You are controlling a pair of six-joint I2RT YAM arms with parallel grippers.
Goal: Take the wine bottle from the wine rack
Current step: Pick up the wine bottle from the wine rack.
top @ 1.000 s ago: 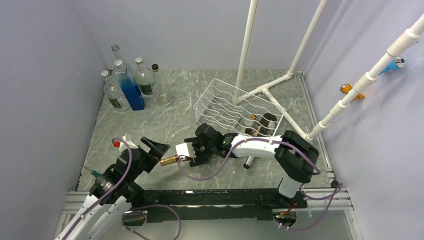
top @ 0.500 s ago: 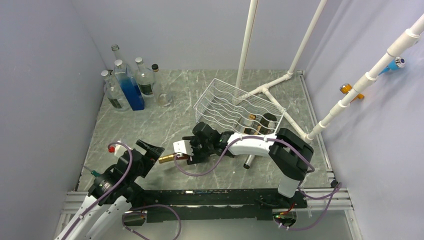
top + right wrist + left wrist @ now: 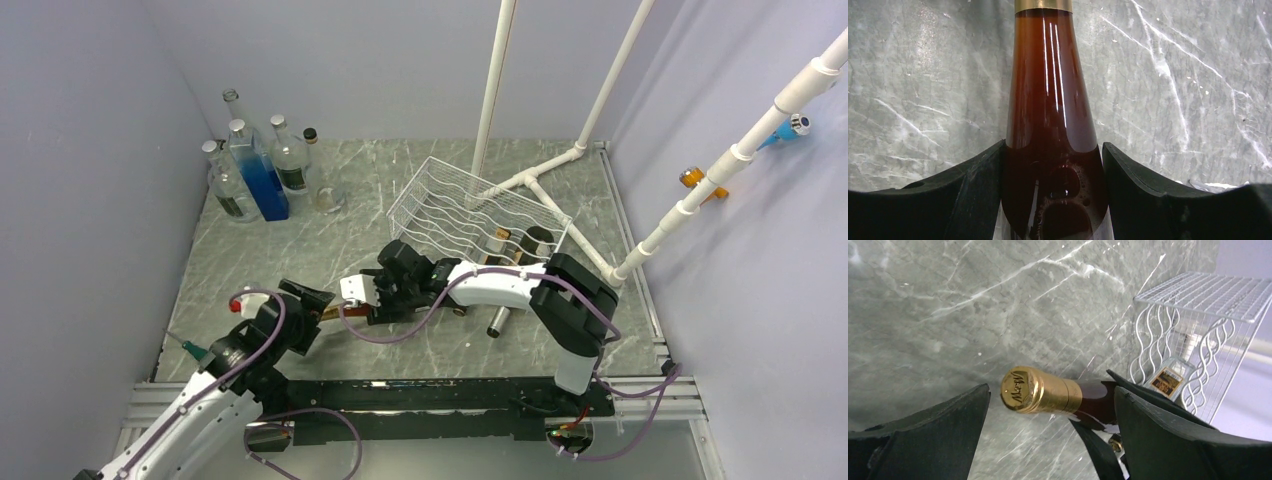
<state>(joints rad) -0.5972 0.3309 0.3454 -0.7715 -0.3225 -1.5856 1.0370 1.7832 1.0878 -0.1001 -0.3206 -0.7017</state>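
Over the grey, white-veined table point(image 3: 300, 250), just left of the wine rack point(image 3: 470, 205) and clear of its cradles, the wine bottle point(image 3: 1050, 100) lay roughly level in the right jaws. Its glass was smooth, glossy and amber-brown, swelling from a narrow neck into a rounded shoulder, with bubbles showing inside in the right wrist view. A crinkled gold foil capsule point(image 3: 1040, 390) with an embossed top wrapped the neck.

The rack was thin white wire, a rectangular basket with wavy parallel rows. 2 dark bottle ends point(image 3: 520, 243) sat in its near right part.

The right arm point(image 3: 500, 285) folded sharply at its elbow and stretched leftward, low over the table. The right jaws were partly closed, with 2 matte black fingers point(image 3: 973, 190) pressed against both sides of the bottle's shoulder.

The left arm point(image 3: 215, 390) rose from the near left corner, its wrist angled toward the bottle's capped end. The left jaws stood wide apart, and the fingers point(image 3: 933, 430) flanked the gold cap without touching it.

Whether the bottle touched the table could not be told.
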